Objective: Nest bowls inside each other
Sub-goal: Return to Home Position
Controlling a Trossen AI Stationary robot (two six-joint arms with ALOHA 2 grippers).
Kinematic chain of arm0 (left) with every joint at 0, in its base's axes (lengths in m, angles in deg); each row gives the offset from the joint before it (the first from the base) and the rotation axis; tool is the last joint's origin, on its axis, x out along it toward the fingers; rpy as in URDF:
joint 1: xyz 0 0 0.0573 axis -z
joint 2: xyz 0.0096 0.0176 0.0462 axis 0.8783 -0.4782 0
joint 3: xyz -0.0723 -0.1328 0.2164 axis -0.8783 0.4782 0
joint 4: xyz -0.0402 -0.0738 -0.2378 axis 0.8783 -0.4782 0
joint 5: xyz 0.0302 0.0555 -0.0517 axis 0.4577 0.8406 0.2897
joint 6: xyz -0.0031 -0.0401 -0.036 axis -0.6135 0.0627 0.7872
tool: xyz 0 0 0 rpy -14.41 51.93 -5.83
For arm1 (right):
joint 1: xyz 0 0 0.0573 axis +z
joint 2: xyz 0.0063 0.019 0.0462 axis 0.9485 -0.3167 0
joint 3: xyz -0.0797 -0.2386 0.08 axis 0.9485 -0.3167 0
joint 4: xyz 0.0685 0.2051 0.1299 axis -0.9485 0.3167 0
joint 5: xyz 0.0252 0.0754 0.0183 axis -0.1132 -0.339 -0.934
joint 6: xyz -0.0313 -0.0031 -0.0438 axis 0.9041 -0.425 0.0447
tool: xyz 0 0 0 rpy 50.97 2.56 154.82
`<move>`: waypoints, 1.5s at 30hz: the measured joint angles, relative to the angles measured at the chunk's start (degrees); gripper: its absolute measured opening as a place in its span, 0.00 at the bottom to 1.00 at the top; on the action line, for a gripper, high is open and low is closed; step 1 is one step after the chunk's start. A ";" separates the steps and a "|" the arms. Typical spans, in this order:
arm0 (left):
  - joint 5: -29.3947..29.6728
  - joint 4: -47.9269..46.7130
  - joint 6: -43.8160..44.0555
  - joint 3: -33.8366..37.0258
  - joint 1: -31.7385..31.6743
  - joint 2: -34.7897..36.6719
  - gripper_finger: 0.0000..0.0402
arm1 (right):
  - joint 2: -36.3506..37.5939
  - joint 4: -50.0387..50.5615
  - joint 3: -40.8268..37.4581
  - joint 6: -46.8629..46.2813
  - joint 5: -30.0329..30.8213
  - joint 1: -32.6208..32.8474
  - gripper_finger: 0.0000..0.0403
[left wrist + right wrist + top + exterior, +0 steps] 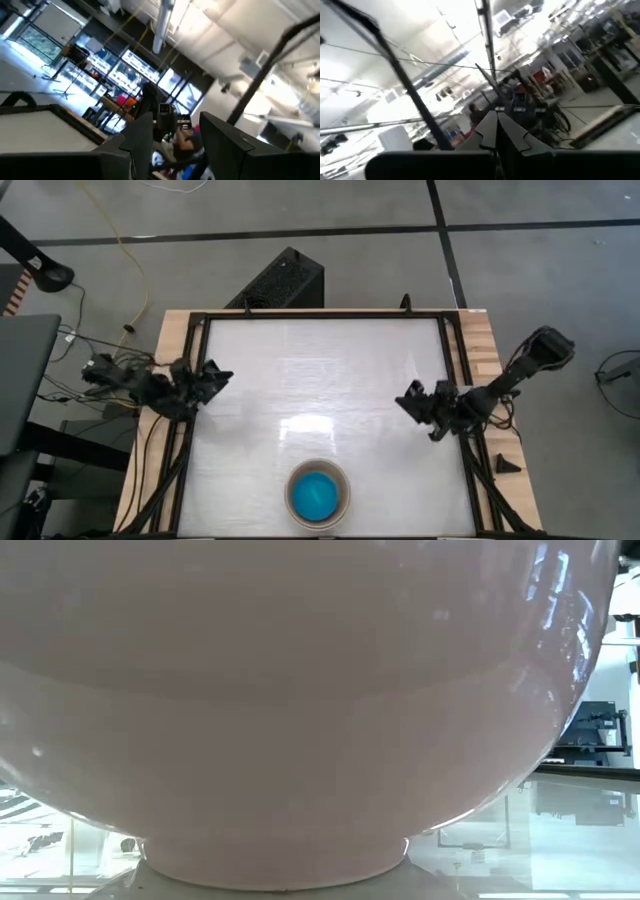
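Note:
The bowls stand nested near the table's near edge: a light blue bowl (317, 496) sits inside a larger pale bowl (342, 480). In the low view the pale outer bowl (300, 690) fills the picture and rests on its round foot (275, 865). Any other bowls between these two are hidden. My left gripper (220, 375) is at the table's left edge, pointing up and away from the bowls; its fingers (140, 140) are open with nothing between them. My right gripper (407, 398) is near the right edge, also tipped upward, with its fingers (487, 130) shut and nothing in them.
A black frame rail (320, 313) runs around the white tabletop. A black box (285, 280) stands beyond the far edge. Cables (100, 370) lie off the left side, and a small black piece (508, 464) lies on the wooden strip at the right.

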 joint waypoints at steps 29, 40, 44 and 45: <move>11.09 -34.09 9.07 2.71 -0.83 -0.26 0.37 | 48.08 74.41 -9.90 -9.91 -21.88 -29.70 0.08; 9.28 -34.96 -12.79 2.44 -0.83 -3.39 0.38 | 46.07 88.82 -9.48 -8.70 -31.62 -31.79 0.08; 8.43 -34.96 -18.35 2.44 -0.83 -3.69 0.38 | 44.37 88.93 -9.44 -8.70 -31.63 -31.74 0.09; 8.39 -34.96 -19.13 2.44 -0.81 -3.67 0.38 | 44.01 88.97 -9.44 -8.70 -31.63 -31.74 0.09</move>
